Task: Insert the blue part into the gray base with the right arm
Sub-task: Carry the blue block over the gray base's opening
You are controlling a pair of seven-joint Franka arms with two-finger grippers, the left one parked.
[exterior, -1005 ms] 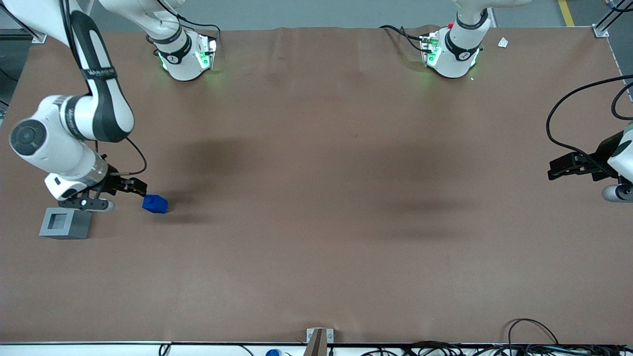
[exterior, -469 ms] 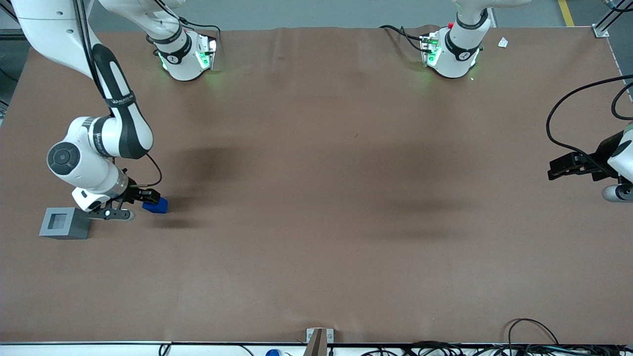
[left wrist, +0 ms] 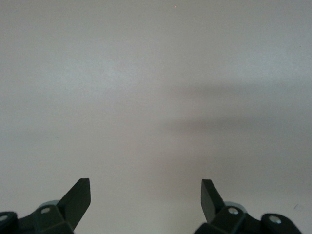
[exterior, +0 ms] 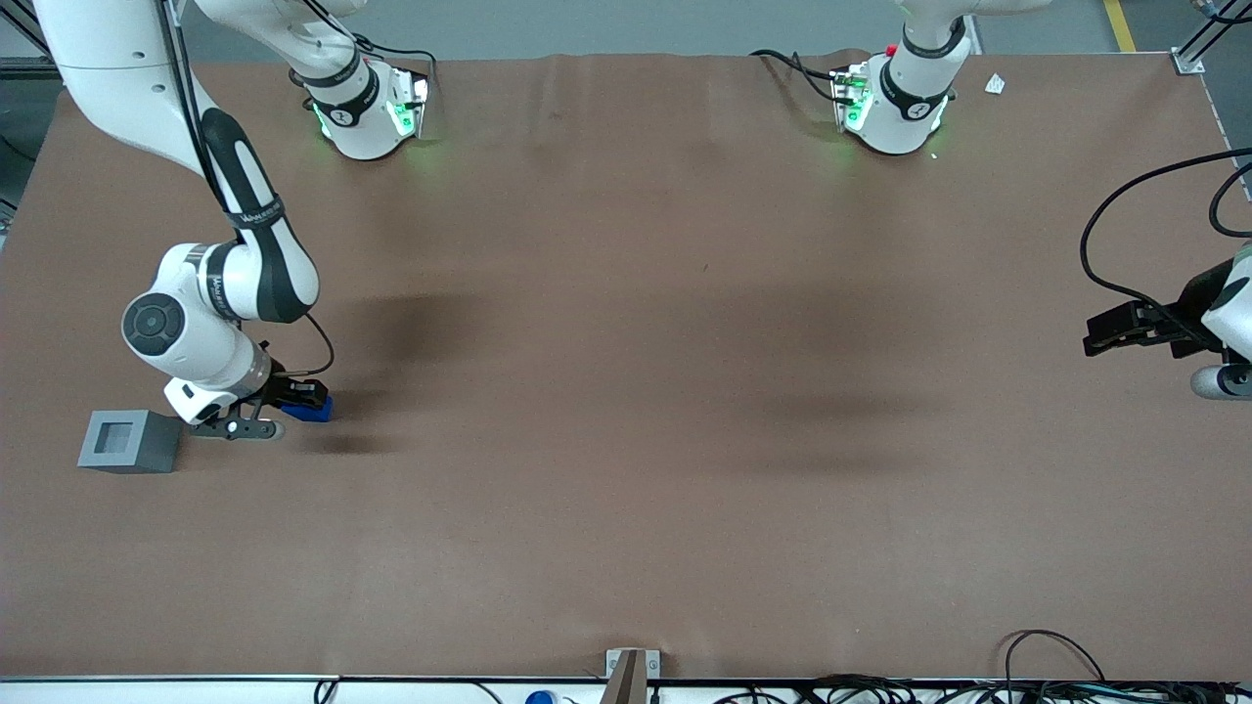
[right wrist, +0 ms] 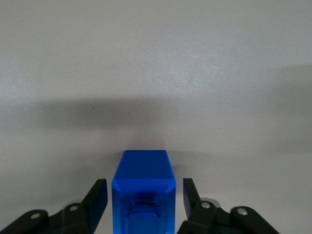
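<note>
The gray base (exterior: 129,441) is seen standing on the brown table cover (exterior: 626,391) toward the working arm's end, nearer to the front camera than the gripper and just beside it, apart from it; its square recess faces upward and is unoccupied.

The gripper (exterior: 301,399) of the right arm (exterior: 210,293) is found low over the table cover, placed around the blue part (exterior: 315,412). In the right wrist view the blue part (right wrist: 143,192) is seen between the two black fingers (right wrist: 97,200), which are spread to either side of it; a narrow gap is visible on each side, so the part is flanked but not pinched. The part rests on the table surface (right wrist: 156,73), which is seen bare ahead of the gripper, with a broad soft shadow lying across it. Nothing is seen between the blue part and the gray base apart from the gripper's own body and the arm's wrist.

Farther from the front camera than the gripper, the two arm pedestals (exterior: 367,112) are noted at the table edge with green lights lit. A small white scrap (exterior: 995,84) is noted on the cover toward the parked arm's end
</note>
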